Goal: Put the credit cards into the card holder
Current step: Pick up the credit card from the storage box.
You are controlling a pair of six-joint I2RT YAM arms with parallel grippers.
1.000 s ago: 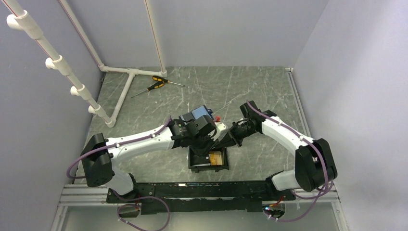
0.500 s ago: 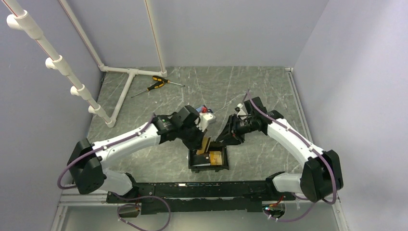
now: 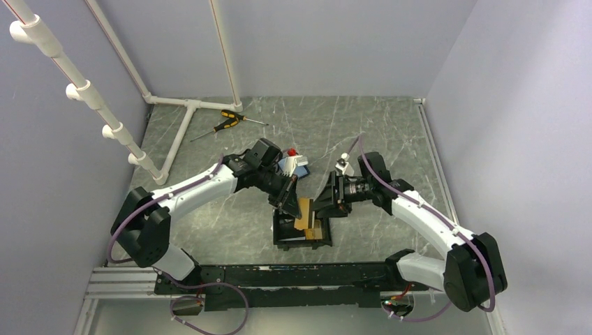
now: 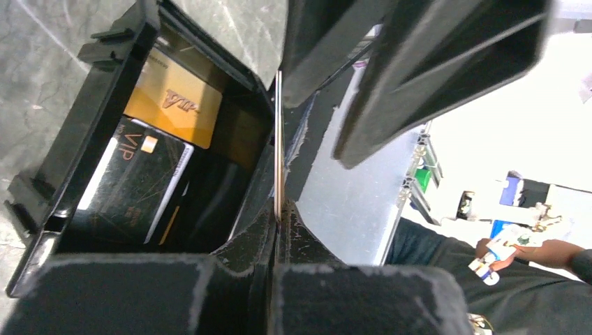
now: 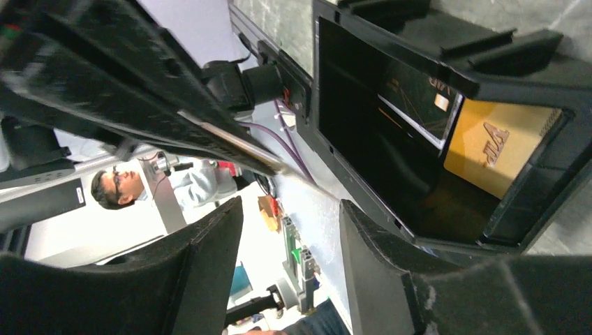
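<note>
My left gripper [image 3: 292, 202] is shut on one edge of an orange-gold credit card [image 3: 304, 211], held tilted just above the card holder [image 3: 282, 238], a black open tray. The left wrist view shows that card edge-on [image 4: 278, 139], pinched at my left gripper [image 4: 279, 213]. A gold credit card [image 4: 175, 105] and a dark card [image 4: 136, 183] lie flat inside the card holder [image 4: 94, 87]. My right gripper [image 3: 323, 205] stands open just right of the held card with nothing between its jaws. In its wrist view my right gripper [image 5: 290, 241] faces the card holder [image 5: 391, 66] and the held credit card [image 5: 230, 143].
A dark blue wallet [image 3: 299, 165] with a red-topped item [image 3: 291, 152] lies behind the left gripper. A yellow-and-black screwdriver [image 3: 227, 123] lies at the back left, near a white pipe frame [image 3: 183, 132]. Walls close both sides.
My left gripper has shut on the card and now holds it tilted over the tray. My right gripper has opened, let the card go and risen slightly.
</note>
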